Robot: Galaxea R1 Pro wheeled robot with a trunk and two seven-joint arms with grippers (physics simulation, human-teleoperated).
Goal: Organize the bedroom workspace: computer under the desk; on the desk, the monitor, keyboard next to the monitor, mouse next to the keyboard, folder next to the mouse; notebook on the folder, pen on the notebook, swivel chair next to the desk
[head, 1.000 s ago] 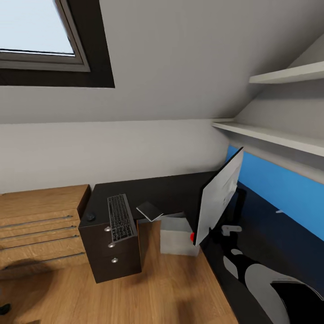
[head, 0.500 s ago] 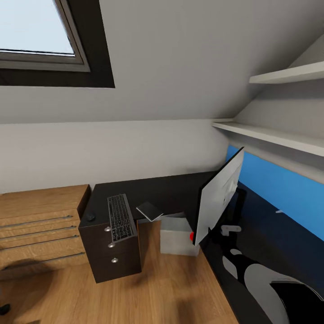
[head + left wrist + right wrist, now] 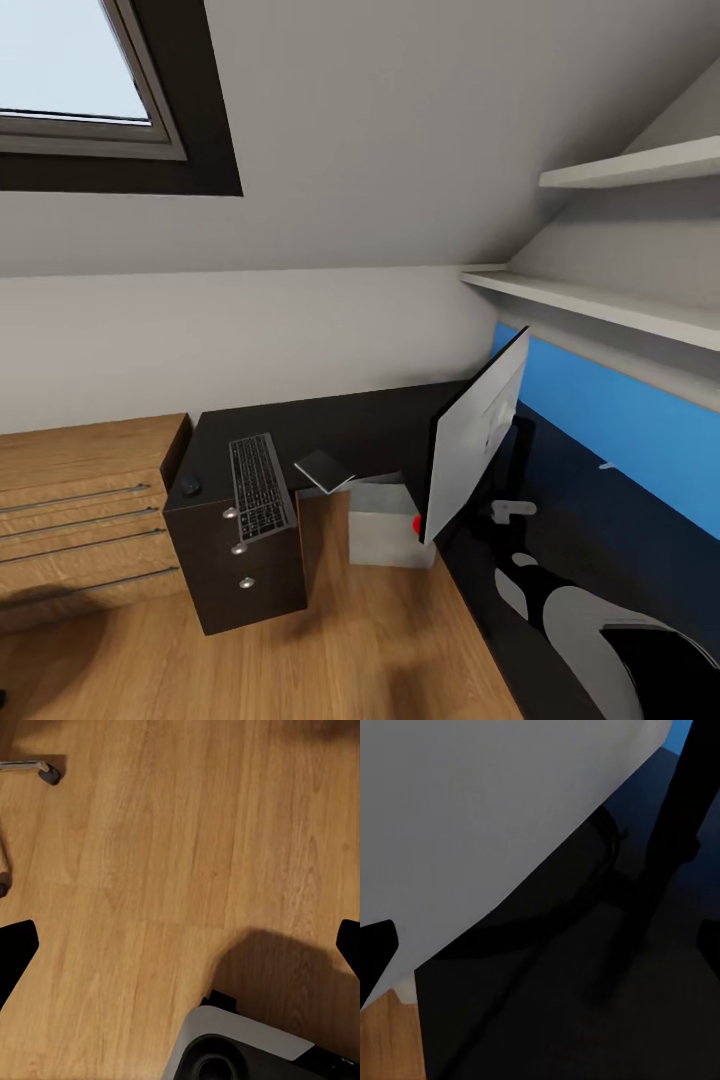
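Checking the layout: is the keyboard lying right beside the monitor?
No, the keyboard lies on the desk's far wing, apart from the monitor.

Desk (image 3: 370, 420) top: matt black, smooth. Drawer knobs (image 3: 238, 548): shiny metal. Floor (image 3: 370, 640) and drawer chest (image 3: 80, 500): light wood with visible grain, satin. Monitor (image 3: 470, 445) back: pale smooth plastic. Computer (image 3: 385, 525) case: matt light grey.

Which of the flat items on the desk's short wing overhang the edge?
The dark-grey notebook, tilted off the inner edge above the computer. The keyboard's near end also sticks out, over the front edge; the mouse lies fully on the desk.
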